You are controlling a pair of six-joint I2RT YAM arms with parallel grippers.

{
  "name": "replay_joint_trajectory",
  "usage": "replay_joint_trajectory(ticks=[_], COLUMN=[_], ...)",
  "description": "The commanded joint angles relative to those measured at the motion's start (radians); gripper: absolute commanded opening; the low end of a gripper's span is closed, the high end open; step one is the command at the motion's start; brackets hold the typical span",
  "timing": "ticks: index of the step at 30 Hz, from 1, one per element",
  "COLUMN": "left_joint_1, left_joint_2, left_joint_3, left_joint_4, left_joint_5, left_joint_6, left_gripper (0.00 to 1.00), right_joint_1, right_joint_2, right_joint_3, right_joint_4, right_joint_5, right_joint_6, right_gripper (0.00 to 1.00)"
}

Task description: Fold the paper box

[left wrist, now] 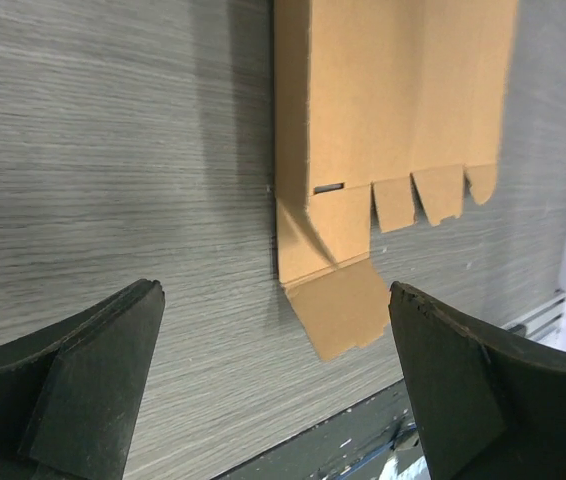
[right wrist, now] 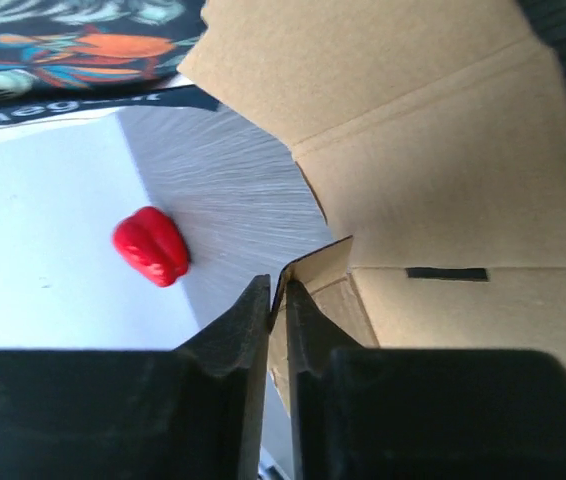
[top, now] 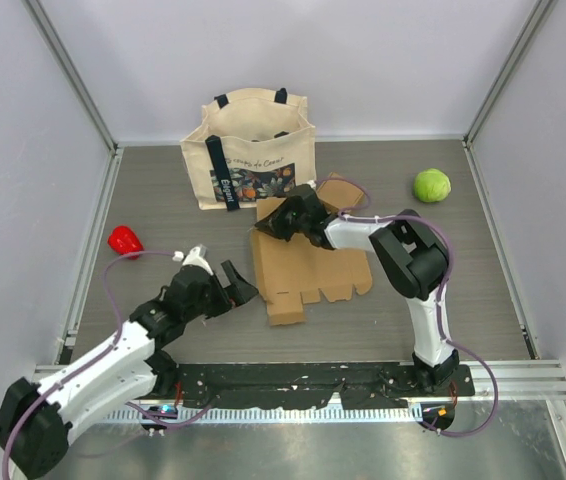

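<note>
In the middle of the desk (top: 163, 200) you have the paper box (top: 308, 270) lying mostly flat, its row of small tabs along the near edge and one flap sticking out at the near left corner. Its far flaps rise a little beside the tote bag (top: 253, 150), which stands upright at the back.

Your right hand (top: 275, 222) is at the box's far left corner, just in front of the bag. Its fingers are pressed almost together, and the wrist view shows a thin edge of a cardboard flap pinched between them.

Your left hand (top: 231, 288) sits low over the desk just left of the box's near left corner. Its fingers are spread wide and it has hold of nothing; it does not touch the box.

A red object (top: 124, 240) lies well off to the left, and a green ball (top: 431, 185) well off at the far right.
</note>
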Motion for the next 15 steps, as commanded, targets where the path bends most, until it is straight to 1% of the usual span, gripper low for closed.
replay_joint_trajectory(ticks=[1,2,3,4,5,6,8,9,10,11,12,13,14,15], left_joint_1=[0.003,0.003,0.003,0.004,0.004,0.003,0.004,0.003,0.003,0.003,0.003,0.004,0.003,0.004], left_joint_2=[0.156,0.185,0.243,0.268,0.291,0.334,0.369,0.395,0.411,0.423,0.437,0.472,0.49,0.515], left_joint_3=[0.098,0.109,0.12,0.141,0.155,0.167,0.205,0.216,0.231,0.236,0.241,0.253,0.262,0.279], left_joint_4=[0.099,0.097,0.103,0.117,0.126,0.128,0.122,0.117,0.123,0.126,0.125,0.113,0.109,0.103], left_joint_5=[0.06,0.057,0.053,0.057,0.062,0.065,0.06,0.054,0.053,0.044,0.028,0.028,-0.008,-0.009], left_joint_6=[0.077,0.088,0.094,0.106,0.114,0.117,0.126,0.128,0.134,0.137,0.136,0.128,0.123,0.119], left_gripper=[1.0,1.0,1.0,1.0,1.0,0.99,0.99,0.99,0.99,0.98,0.98,0.97,0.97,0.97], right_joint_1=[0.009,0.003,-0.005,-0.005,-0.006,-0.005,-0.011,-0.015,-0.032,-0.046,-0.064,-0.1,-0.123,-0.144], right_joint_2=[-0.065,-0.053,-0.054,-0.068,-0.088,-0.162,-0.244,-0.337,-0.375,-0.416,-0.48,-0.519,-0.549,-0.601], right_joint_3=[0.021,0.041,0.041,0.035,0.007,-0.017,-0.08,-0.103,-0.125,-0.152,-0.165,-0.177,-0.212,-0.228], right_joint_4=[0.114,0.099,0.082,0.076,0.051,-0.025,-0.135,-0.254,-0.304,-0.352,-0.439,-0.482,-0.546,-0.577], right_joint_5=[-0.019,-0.058,-0.129,-0.169,-0.183,-0.177,-0.162,-0.136,-0.091,-0.082,-0.074,-0.025,0.001,0.019], right_joint_6=[0.065,0.045,-0.022,-0.072,-0.128,-0.287,-0.455,-0.528,-0.64,-0.678,-0.708,-0.753,-0.776,-0.808], right_gripper=[0.25,0.37,0.44,0.48,0.56,0.61,0.69,0.72,0.75,0.76,0.76,0.76,0.76,0.76])
